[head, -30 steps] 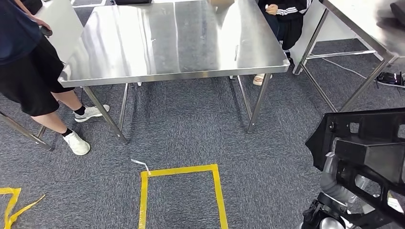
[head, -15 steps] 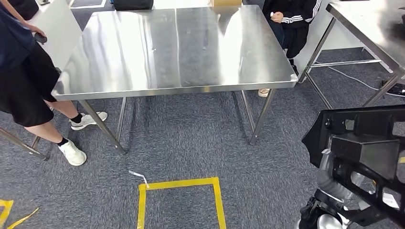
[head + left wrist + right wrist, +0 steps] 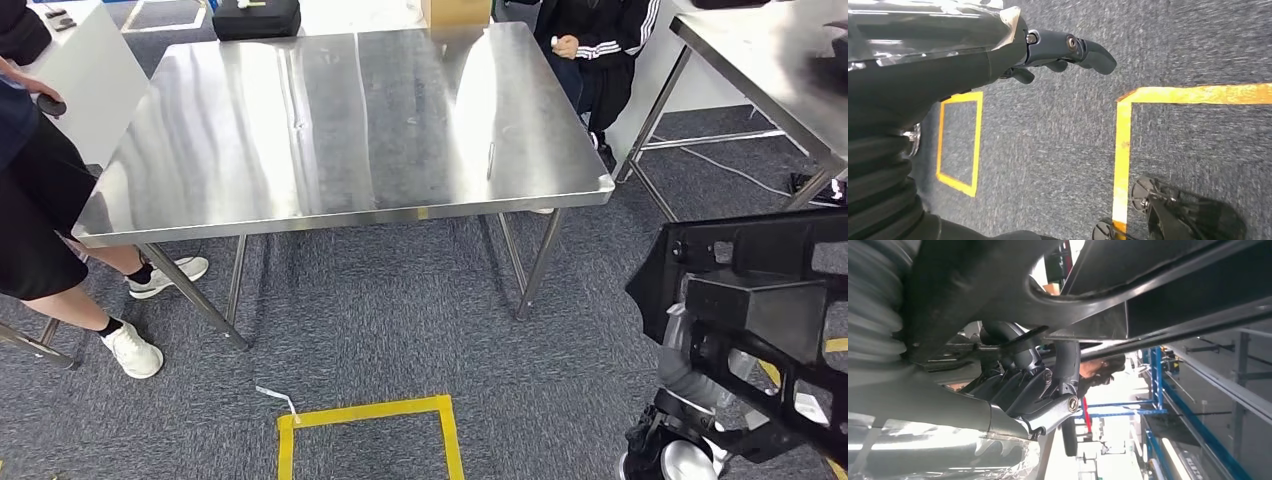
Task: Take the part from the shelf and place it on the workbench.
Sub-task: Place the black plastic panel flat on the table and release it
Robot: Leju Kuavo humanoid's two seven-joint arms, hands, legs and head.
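A large black frame-like part [image 3: 770, 300] hangs at the lower right of the head view, held from below by my right hand [image 3: 690, 375]. In the right wrist view the dark fingers [image 3: 1038, 385] wrap around a bar of the part [image 3: 1158, 305]. The steel workbench [image 3: 330, 130] stands ahead across grey carpet, its top bare and shiny. My left hand [image 3: 1048, 50] hangs over the carpet, its fingers loosely apart and holding nothing.
A person [image 3: 40, 200] stands at the bench's left corner and another [image 3: 590, 30] sits behind it. A second steel table [image 3: 770, 60] stands at the right. Yellow floor tape [image 3: 365, 415] marks a square in front of the bench. A black case [image 3: 258, 18] lies beyond the far edge.
The whole view has shifted as I move: the workbench looks nearer and the yellow square has slid down the frame. The part stays in my right hand.
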